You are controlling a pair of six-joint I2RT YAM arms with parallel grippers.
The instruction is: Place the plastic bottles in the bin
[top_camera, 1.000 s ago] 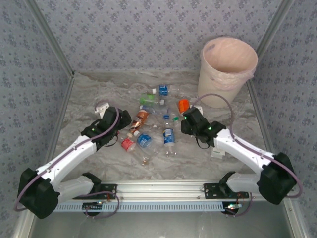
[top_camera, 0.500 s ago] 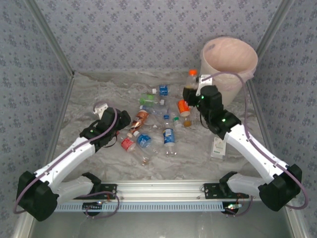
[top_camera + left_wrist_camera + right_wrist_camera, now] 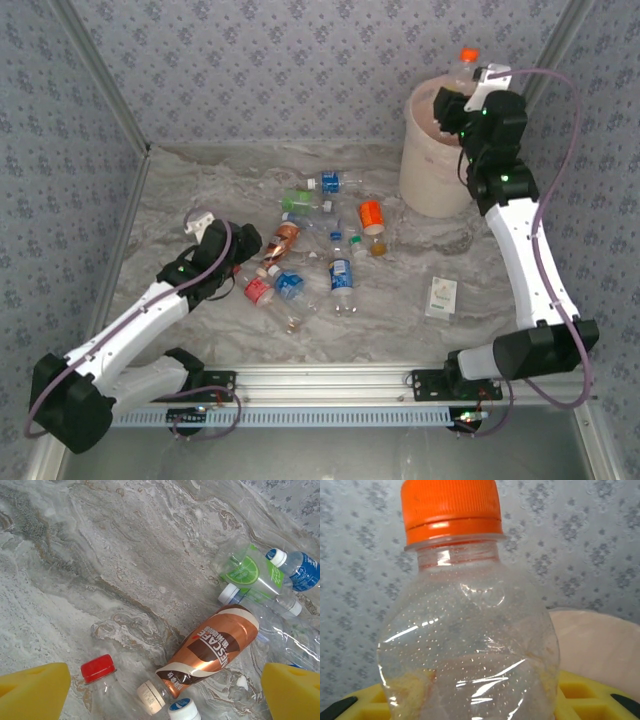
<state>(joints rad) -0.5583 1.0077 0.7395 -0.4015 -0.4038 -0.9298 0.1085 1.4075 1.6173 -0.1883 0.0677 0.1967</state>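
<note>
Status: task at an early stage, judged from the layout.

The right gripper [image 3: 462,88] was clenched on an orange-capped bottle [image 3: 470,630], held upright at the upper right of the top view, over the rim of the bin [image 3: 425,185] — carried there but not yet let go. In the right wrist view the yellow pads [image 3: 585,687] sat at the bottle's lower body, with the bin's pink-lined mouth behind it at the right.

The left gripper [image 3: 238,250] stood wide open and held nothing, at the left edge of the pile. In the left wrist view a brown bottle [image 3: 210,652] and a red-capped bottle [image 3: 100,672] lay on the table [image 3: 100,555] between its pads — neither one touched.

Outstanding: the loose bottles [image 3: 342,273], roughly ten, lay scattered at the centre of the top view, well apart from the bin. A white packet [image 3: 441,294] lay to their right; it is not a bottle.

Whether the bin already held any bottles could not be told, since its inside was largely hidden.
</note>
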